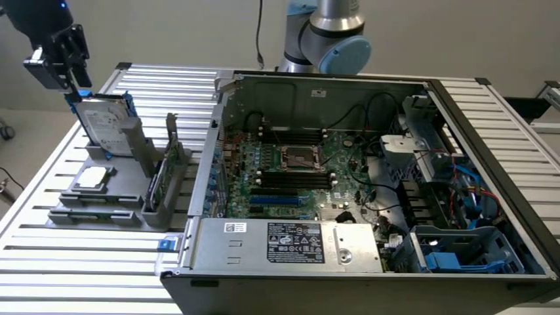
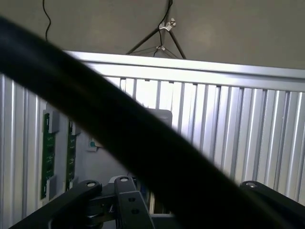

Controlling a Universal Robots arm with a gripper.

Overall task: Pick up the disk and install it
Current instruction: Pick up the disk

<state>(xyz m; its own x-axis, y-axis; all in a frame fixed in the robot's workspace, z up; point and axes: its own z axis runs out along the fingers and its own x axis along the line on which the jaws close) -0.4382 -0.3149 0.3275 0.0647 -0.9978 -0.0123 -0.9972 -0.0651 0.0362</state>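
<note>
The disk [image 1: 107, 128], a silver-grey drive with a white label in a blue frame, stands upright on its edge in a grey holder [image 1: 114, 197] on the slatted table, at the exterior view's left. My gripper [image 1: 77, 88] hangs just above the disk's top edge, apart from it. Its black fingers [image 2: 78, 193] are spread wide in the wrist view and hold nothing. A thick black cable [image 2: 119, 129] crosses the wrist view and hides what lies below the gripper.
An open computer case [image 1: 490, 151] with its motherboard [image 1: 298, 170] fills the table's middle and right. A blue drive carrier [image 1: 463, 252] sits in its near right corner. The holder also carries a square processor chip [image 1: 94, 176] and upright memory sticks [image 1: 162, 177].
</note>
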